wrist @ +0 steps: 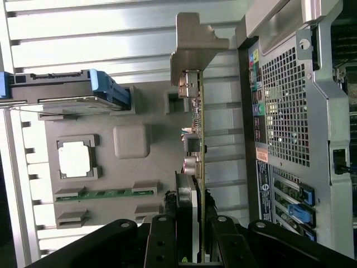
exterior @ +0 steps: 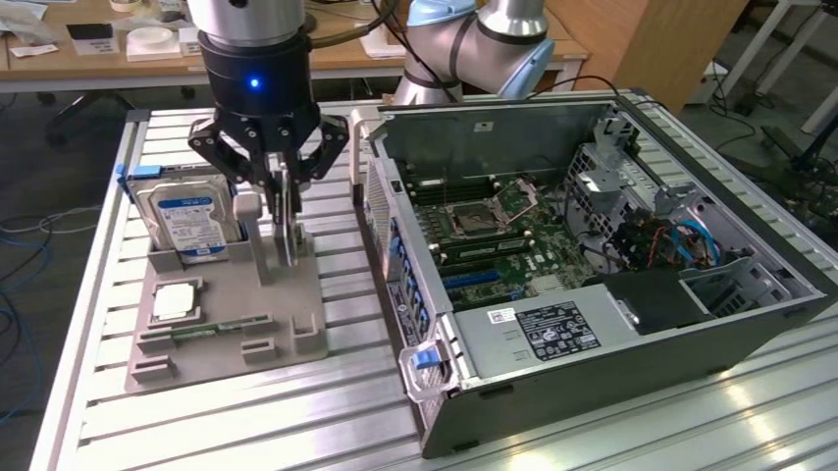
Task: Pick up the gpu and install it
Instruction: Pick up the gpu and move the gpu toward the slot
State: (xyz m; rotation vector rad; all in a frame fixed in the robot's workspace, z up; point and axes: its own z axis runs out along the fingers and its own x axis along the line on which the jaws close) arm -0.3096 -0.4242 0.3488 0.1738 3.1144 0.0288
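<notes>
The gpu [exterior: 290, 240] is a thin card standing on edge over the far right part of the grey holder [exterior: 223, 343]. My gripper [exterior: 282, 196] comes down from above and is shut on the card's upper edge. In the wrist view the gpu [wrist: 196, 128] shows edge-on, green board with its silvery bracket [wrist: 192, 47] at the far end, and the black fingers [wrist: 162, 240] clamp it on both sides. I cannot tell whether its lower edge still rests in the holder. The open computer case [exterior: 590, 255] stands just to the exterior view's right of the card.
On the holder stand a silver hard drive [exterior: 190, 221] with a blue-white label, a processor chip [exterior: 177, 301] and a narrow green memory stick [exterior: 216, 329]. The case's motherboard [exterior: 492, 235] lies exposed. The arm's upper links rise behind the case, beyond the far edge of the slatted metal table [exterior: 262, 422].
</notes>
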